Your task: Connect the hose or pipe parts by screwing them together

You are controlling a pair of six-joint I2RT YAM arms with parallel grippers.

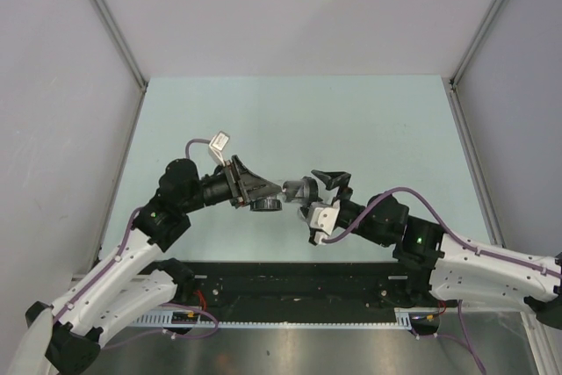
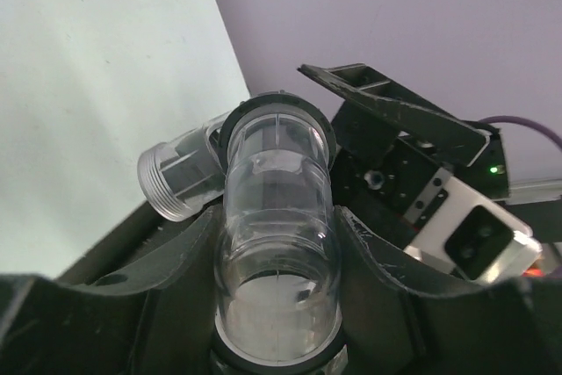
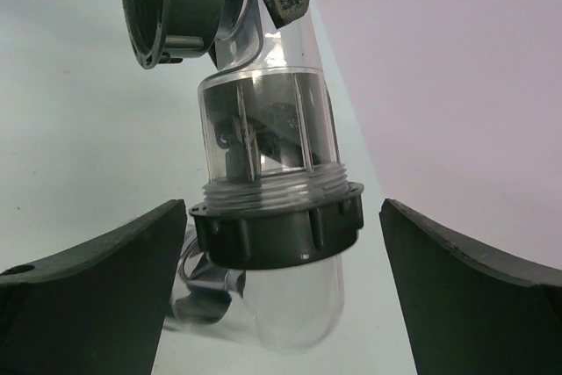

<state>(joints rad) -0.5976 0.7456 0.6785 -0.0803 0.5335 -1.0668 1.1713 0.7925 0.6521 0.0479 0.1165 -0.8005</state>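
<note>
Dark fingers (image 2: 167,292) of the left gripper (image 2: 279,217) fill the bottom of the left wrist view. They press on both sides of the clear pipe (image 2: 277,217) and hold it. The pipe is see-through plastic, a round tube with faint moulded lines. Its long axis runs from bottom centre up to mid-frame, pointing away from the lens. A dark ring nut (image 2: 230,132) circles its far end. A short clear side branch (image 2: 180,180) with a ribbed, threaded mouth forks off to the left. The pale green table (image 2: 88,59) fills the upper left.

From the right wrist, the right gripper (image 3: 283,208) stands wide. Its two black fingers (image 3: 97,287) sit at lower left and lower right, each with a gap to the pipe between them. The tube stands nearly upright in frame, leaning slightly left at the top. It has a clear threaded collar with the dark ring nut (image 3: 277,234) just under it at mid-frame, and a rounded clear end below. Dark shapes show through the wall; I cannot tell whether they lie inside the tube. A second dark ring (image 3: 167,6), threaded inside, sits at upper left.

From above, the pipe lies left to right at frame centre over the table, between the two grippers. The second dark ring is just below it, by the left fingertips.
</note>
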